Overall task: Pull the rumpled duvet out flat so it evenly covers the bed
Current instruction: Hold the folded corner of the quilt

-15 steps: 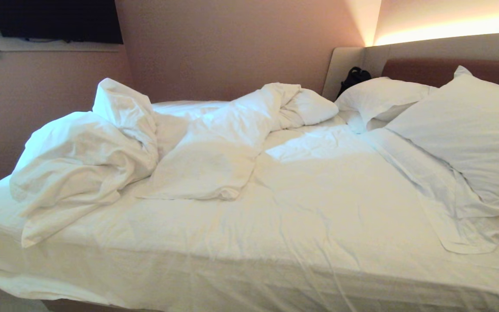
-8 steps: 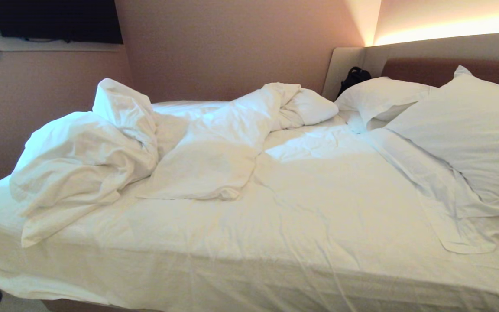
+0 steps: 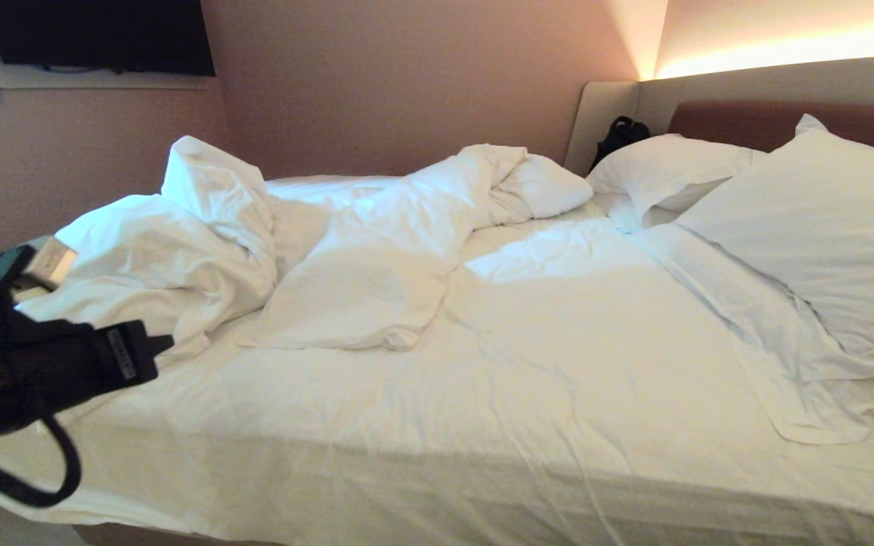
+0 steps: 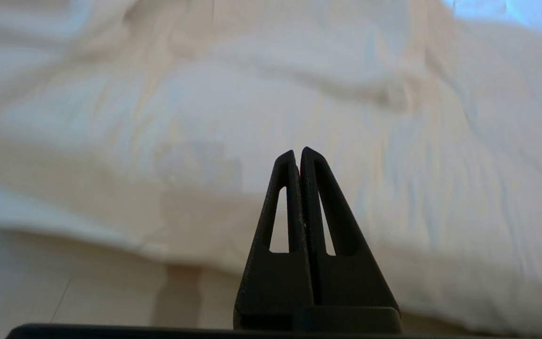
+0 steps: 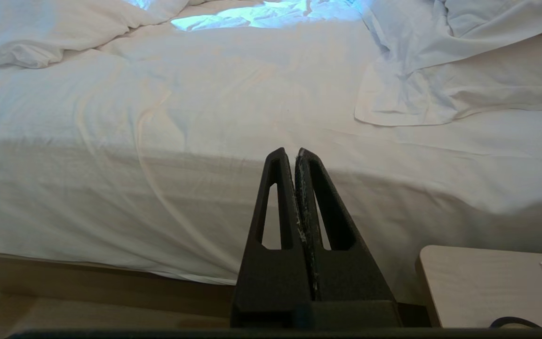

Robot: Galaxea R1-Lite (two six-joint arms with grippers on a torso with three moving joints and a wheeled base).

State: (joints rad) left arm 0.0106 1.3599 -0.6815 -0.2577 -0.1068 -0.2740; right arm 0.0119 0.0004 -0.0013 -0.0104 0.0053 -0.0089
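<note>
White duvet point(image 3: 270, 250) lies bunched at upper left of the bed point(image 3: 558, 455), nothing flattened yet; left gripper point(image 4: 298, 155) and right gripper point(image 5: 291, 155) are closed, empty.

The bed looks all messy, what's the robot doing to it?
It's about to tidy it. The duvet is bunched in a heap on the bed's left half. The left gripper is out over that side, shut and holding nothing. The right gripper is low beside the bed, shut too.
</note>
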